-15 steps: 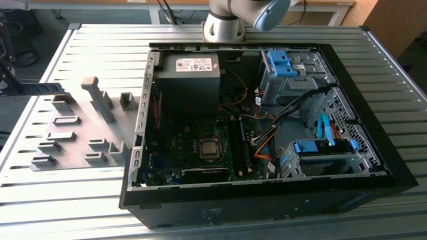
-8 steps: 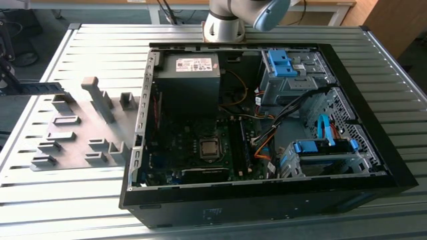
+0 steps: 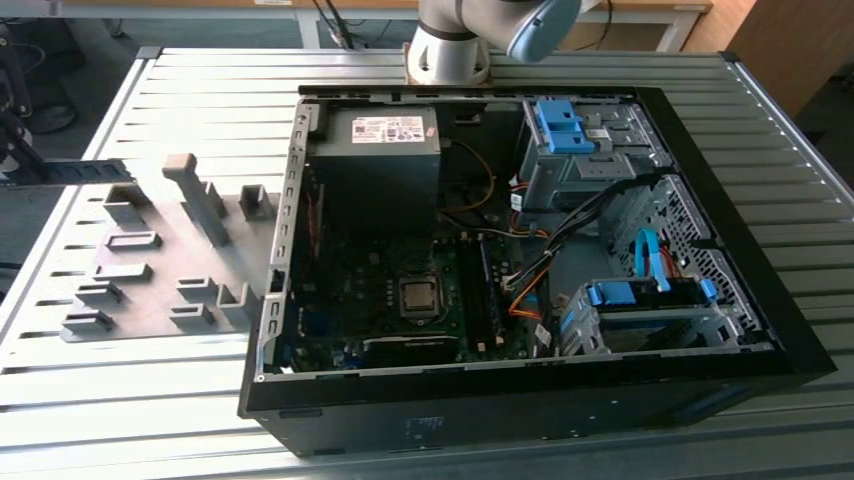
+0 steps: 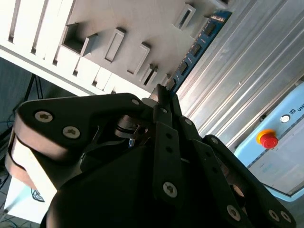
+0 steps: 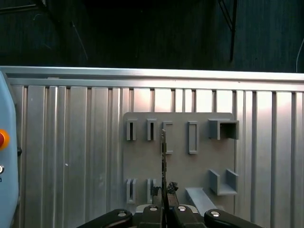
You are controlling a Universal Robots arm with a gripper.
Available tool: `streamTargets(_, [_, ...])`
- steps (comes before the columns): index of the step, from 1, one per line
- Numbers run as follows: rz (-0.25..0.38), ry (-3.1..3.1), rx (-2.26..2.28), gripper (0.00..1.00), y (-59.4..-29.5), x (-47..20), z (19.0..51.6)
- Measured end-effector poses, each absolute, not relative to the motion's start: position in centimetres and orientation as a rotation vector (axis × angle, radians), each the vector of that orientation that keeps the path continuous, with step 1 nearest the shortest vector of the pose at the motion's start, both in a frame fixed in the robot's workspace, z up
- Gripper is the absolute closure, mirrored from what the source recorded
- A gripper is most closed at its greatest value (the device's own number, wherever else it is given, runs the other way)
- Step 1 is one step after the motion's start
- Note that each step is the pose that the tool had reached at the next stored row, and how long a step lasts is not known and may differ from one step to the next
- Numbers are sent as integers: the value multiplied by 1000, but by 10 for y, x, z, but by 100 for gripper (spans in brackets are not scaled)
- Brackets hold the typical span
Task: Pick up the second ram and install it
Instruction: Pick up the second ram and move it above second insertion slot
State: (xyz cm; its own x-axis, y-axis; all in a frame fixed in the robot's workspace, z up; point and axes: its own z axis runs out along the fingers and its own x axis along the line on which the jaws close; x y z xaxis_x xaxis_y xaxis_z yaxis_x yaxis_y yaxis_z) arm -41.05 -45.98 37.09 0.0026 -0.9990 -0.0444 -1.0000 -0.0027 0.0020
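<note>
Exterior view: the second ram (image 3: 83,171) is hanging just beyond the holder plate (image 3: 154,272), well apart from the open computer case (image 3: 534,400), so install isn't done yet. Second wrist view: the pincer (image 4: 164,95) is clamping the ram's end, and the ram looks clear of the plate. First wrist view: the ram is showing edge-on over the plate.

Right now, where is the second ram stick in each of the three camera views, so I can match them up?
Exterior view: the second ram is a dark strip near the exterior view's left edge, beside the grey holder plate.
Second wrist view: a blue strip running out from the fingers alongside the plate.
First wrist view: edge-on, a thin line over the plate.
Shared landmark: the grey holder plate.
</note>
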Motion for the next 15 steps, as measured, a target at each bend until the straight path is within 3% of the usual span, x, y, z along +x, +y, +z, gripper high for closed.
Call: streamTargets(15, [90,2213,-2216,86,-460,-393,371])
